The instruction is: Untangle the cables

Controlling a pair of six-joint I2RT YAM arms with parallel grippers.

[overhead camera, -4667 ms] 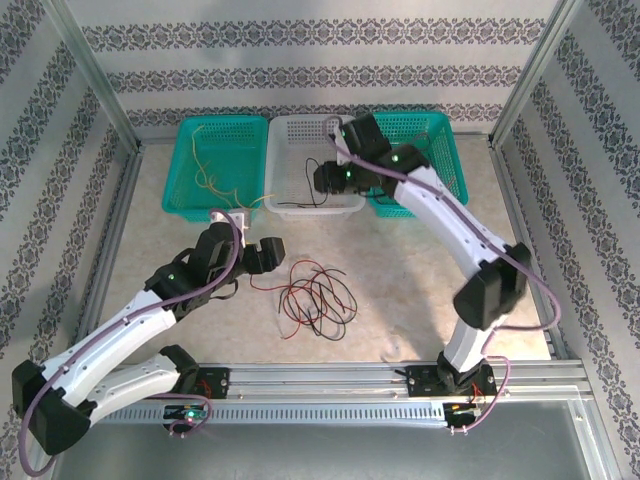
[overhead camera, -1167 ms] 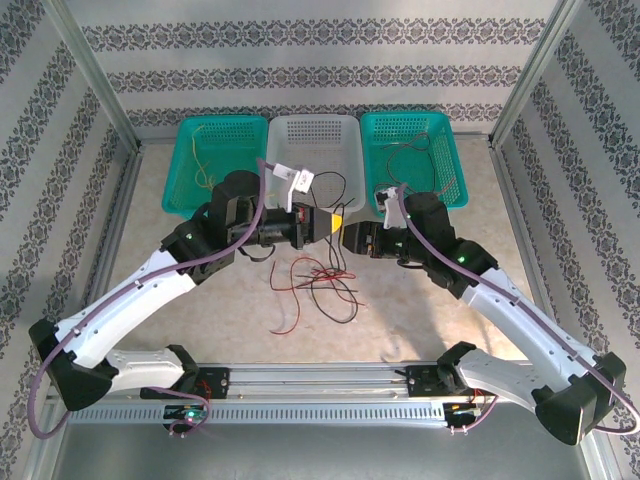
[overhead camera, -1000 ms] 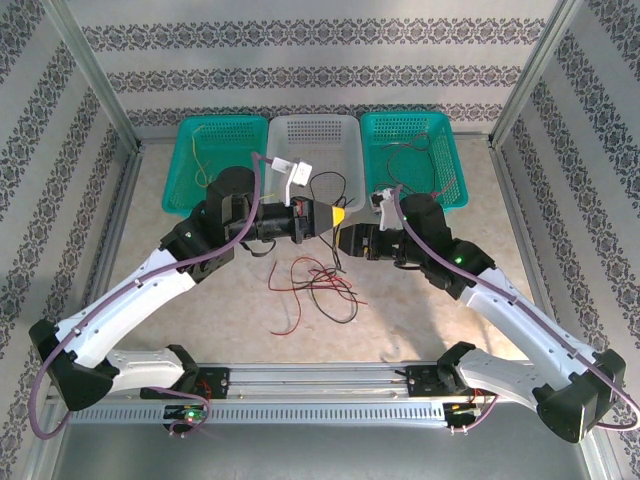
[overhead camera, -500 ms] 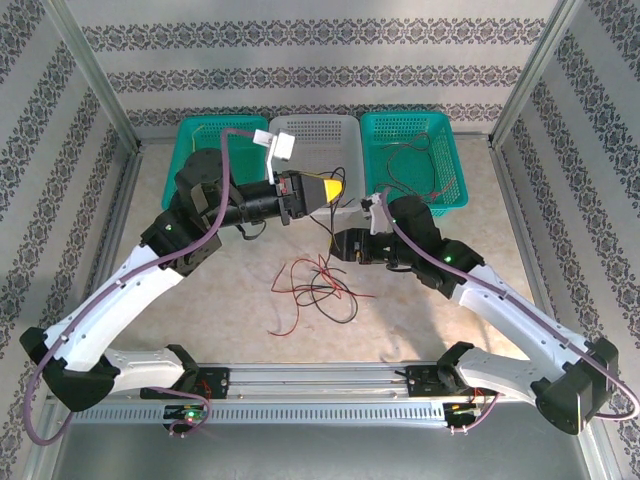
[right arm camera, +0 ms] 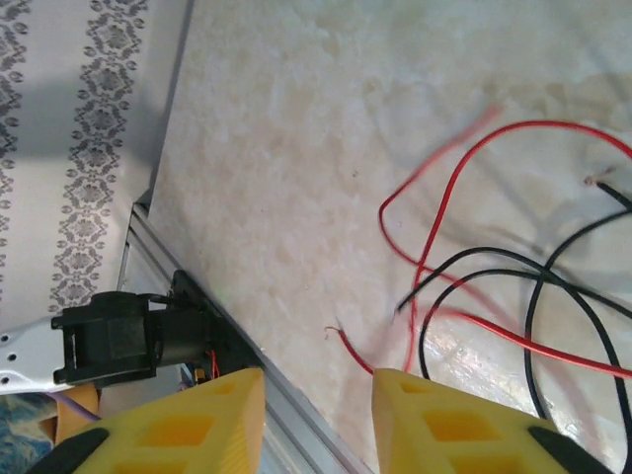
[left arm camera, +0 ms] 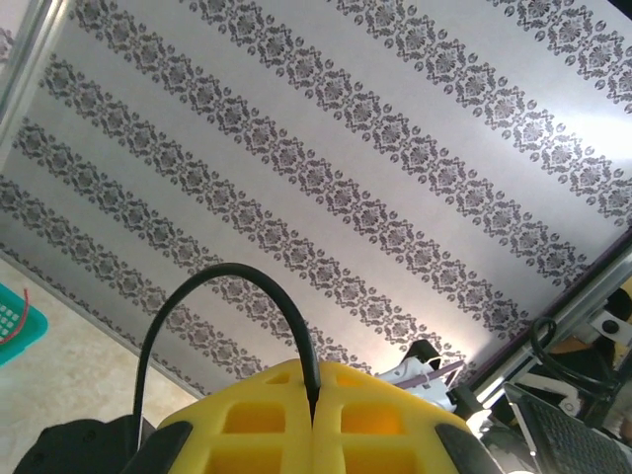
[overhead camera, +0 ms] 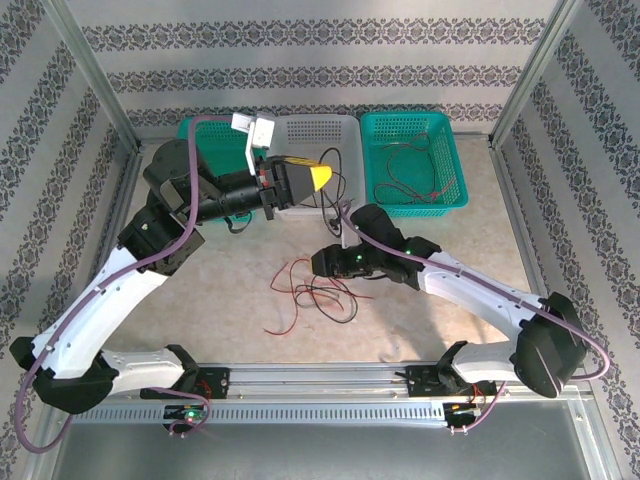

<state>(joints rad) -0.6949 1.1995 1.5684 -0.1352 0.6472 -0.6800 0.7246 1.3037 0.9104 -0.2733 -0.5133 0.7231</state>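
Left pincer, clamping a black cable, is lifting it clear — right pincer, part-open and empty, is lowering onto the tangle.

Left gripper closed, right gripper parted.

Three baskets are standing in a row at the far side of the beige table. The left teal basket is sitting behind the left gripper, toward its arm's side. The white basket is lying right at that gripper's tips, seen from above. The right teal basket is sitting beyond the right gripper, well apart from it. Striped damask wallpaper is running across ahead of the left gripper. A metal rail is lying nearer than the right gripper.
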